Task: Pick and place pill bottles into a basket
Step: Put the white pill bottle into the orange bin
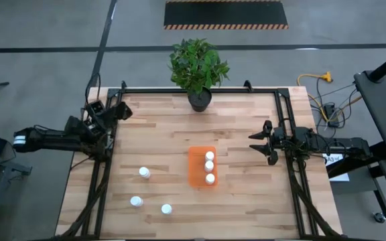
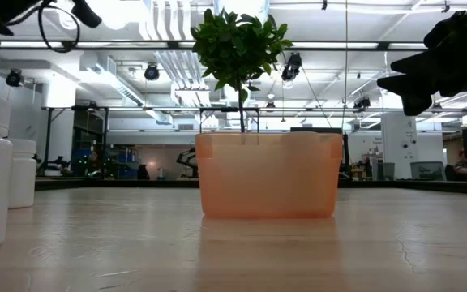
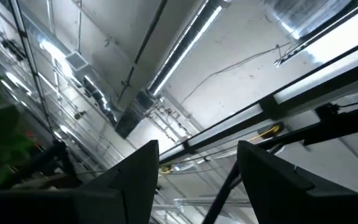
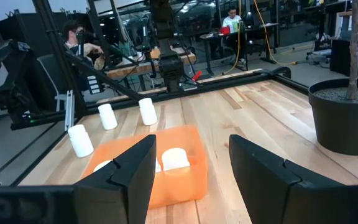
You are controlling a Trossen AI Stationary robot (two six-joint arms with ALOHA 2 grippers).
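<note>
The orange basket sits mid-table with three white pill bottles standing in its right row; it also shows in the right wrist view. Three more bottles stand on the table to its left. My right gripper is open and empty, raised near the table's right edge, its fingers pointing toward the basket. My left gripper is open and empty at the far left corner, tipped up toward the ceiling.
A potted plant in a dark pot stands at the table's far edge, middle. Black frame rails run along the left and right sides. People sit at desks in the room beyond.
</note>
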